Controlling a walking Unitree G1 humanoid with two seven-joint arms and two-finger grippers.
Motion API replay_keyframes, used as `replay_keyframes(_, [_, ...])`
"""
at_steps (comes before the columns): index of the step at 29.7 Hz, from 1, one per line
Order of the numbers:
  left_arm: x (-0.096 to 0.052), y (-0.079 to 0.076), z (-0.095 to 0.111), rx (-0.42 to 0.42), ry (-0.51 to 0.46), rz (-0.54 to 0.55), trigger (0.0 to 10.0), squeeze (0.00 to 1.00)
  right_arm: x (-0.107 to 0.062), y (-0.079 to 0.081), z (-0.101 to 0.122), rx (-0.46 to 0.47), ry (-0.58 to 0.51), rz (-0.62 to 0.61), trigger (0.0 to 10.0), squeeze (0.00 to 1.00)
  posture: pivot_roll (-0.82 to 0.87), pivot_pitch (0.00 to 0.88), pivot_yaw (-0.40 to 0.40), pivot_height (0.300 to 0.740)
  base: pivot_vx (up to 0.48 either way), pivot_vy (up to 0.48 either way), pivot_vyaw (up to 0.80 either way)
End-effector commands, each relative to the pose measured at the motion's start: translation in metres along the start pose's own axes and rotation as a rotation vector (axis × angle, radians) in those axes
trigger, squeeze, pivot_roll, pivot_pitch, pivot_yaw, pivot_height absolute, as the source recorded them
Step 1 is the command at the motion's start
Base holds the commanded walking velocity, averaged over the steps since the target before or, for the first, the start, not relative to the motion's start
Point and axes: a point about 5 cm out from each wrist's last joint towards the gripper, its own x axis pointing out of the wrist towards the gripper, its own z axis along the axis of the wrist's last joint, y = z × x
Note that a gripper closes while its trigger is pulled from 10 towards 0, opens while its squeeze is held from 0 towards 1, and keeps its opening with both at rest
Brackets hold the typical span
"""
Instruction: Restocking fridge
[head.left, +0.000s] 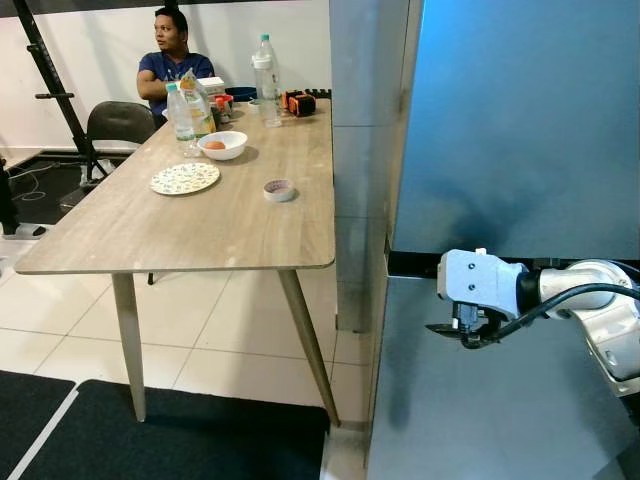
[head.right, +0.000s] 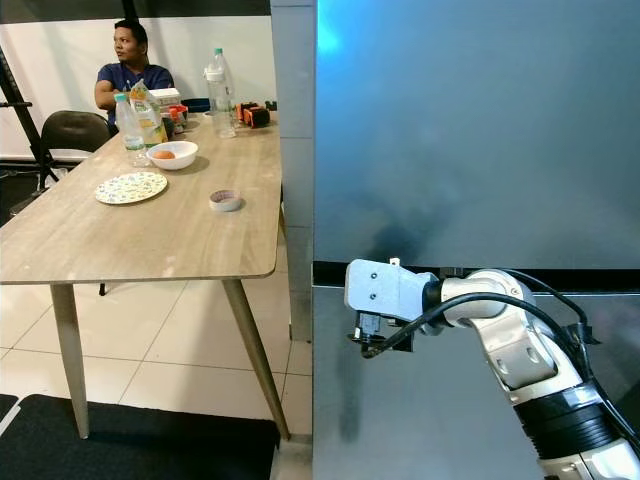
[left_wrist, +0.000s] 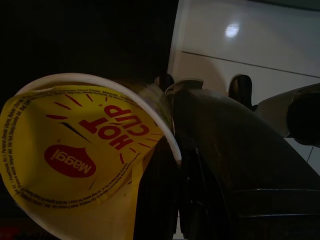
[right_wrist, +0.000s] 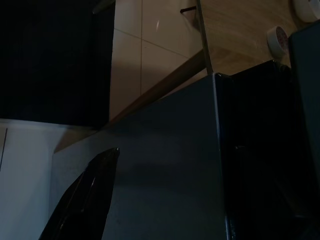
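Fridge (head.right: 470, 130) flat grey metal | R tool (head.right: 372, 340) at door seam | L tool (left_wrist: 200, 150) holds paper cup (left_wrist: 80, 155)

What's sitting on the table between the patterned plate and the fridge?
A roll of tape lies on the wooden table between the patterned plate and the fridge, in both eye views.

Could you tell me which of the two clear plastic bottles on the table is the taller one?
The taller bottle is the one with the green cap, standing near the table's far end toward the fridge side. The shorter bottle stands beside the white bowl, nearer the seated person.
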Motion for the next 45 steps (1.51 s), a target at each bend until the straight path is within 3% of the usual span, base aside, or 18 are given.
replay_keyframes(1, [-0.001, -0.003, -0.015, -0.006, 0.056, -0.005, 10.0, 0.00, 0.005, 0.005, -0.006, 0.026, 0.037, 0.034, 10.0, 0.00, -0.10, 0.000, 0.004, 0.740, 0.000, 0.000, 0.00])
replay_keyframes(6, [0.000, -0.004, -0.015, -0.010, 0.057, -0.007, 10.0, 0.00, -0.002, 0.000, -0.019, 0.068, 0.127, 0.006, 10.0, 0.00, -0.10, 0.000, 0.001, 0.740, 0.000, 0.000, 0.00])
replay_keyframes(21, [0.000, -0.006, -0.016, -0.009, 0.060, -0.008, 10.0, 0.00, -0.017, -0.010, -0.036, 0.136, 0.242, -0.067, 10.0, 0.00, -0.10, 0.000, 0.001, 0.740, 0.000, 0.000, 0.00])
replay_keyframes(36, [-0.001, -0.005, -0.019, -0.010, 0.067, -0.003, 10.0, 0.00, -0.014, -0.006, -0.028, 0.147, 0.154, 0.003, 10.0, 0.00, -0.10, 0.000, 0.001, 0.740, 0.000, 0.000, 0.00])
replay_keyframes(45, [-0.001, -0.003, -0.016, -0.009, 0.064, 0.000, 10.0, 0.00, -0.015, 0.008, -0.023, 0.153, 0.116, 0.110, 10.0, 0.00, -0.11, 0.000, -0.002, 0.740, 0.000, 0.000, 0.00])
